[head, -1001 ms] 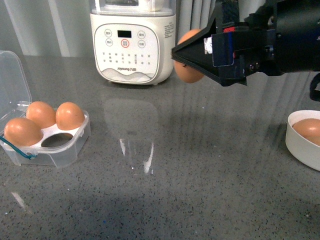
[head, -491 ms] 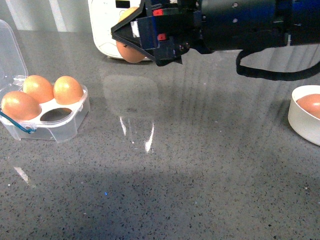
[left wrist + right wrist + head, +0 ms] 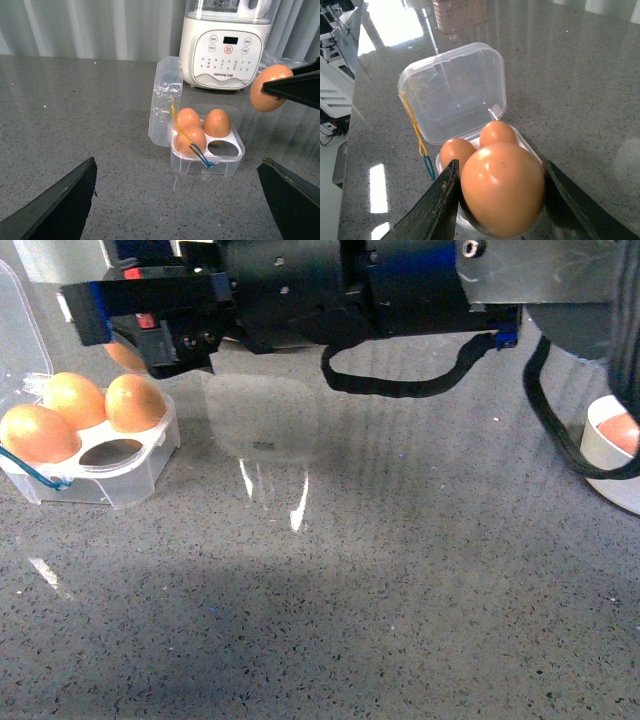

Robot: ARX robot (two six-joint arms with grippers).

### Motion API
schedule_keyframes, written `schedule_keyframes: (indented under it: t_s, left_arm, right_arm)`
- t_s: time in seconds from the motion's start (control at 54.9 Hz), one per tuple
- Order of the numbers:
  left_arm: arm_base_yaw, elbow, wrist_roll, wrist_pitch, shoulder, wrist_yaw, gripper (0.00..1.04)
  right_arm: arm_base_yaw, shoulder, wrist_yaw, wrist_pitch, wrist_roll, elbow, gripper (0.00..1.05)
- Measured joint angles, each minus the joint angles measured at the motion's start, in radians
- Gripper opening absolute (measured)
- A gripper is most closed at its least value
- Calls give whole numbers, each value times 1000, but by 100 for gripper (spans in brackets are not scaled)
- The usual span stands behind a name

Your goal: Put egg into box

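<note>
Swung farther across than half a second ago: then well right of the box (image 3: pixel 130 475), by the white appliance (image 3: pixel 227 45); now just above and behind the box's right rear corner, not touching it. Clamped tight on the egg (image 3: pixel 127 357) with the right gripper (image 3: pixel 118 332), a finger on either side. Three eggs (image 3: pixel 75 410) seated in the box as before, with the near-right hollow (image 3: pixel 110 452) bare and the lid (image 3: pixel 165 102) standing open on the left. Wide open and holding nothing: the left gripper (image 3: pixel 178 165), on the box's near side. Bare counter (image 3: pixel 380 570) right of the box.
</note>
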Motion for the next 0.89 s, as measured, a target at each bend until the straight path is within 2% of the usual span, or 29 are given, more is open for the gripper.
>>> schedule_keyframes:
  t_s: [0.182, 0.892]
  left_arm:
    - [0, 0, 0, 0, 0, 0, 98]
    - [0, 0, 0, 0, 0, 0, 98]
  right_arm:
    - [40, 29, 2, -35, -5, 32, 41]
    - [77, 98, 14, -132, -54, 99, 41]
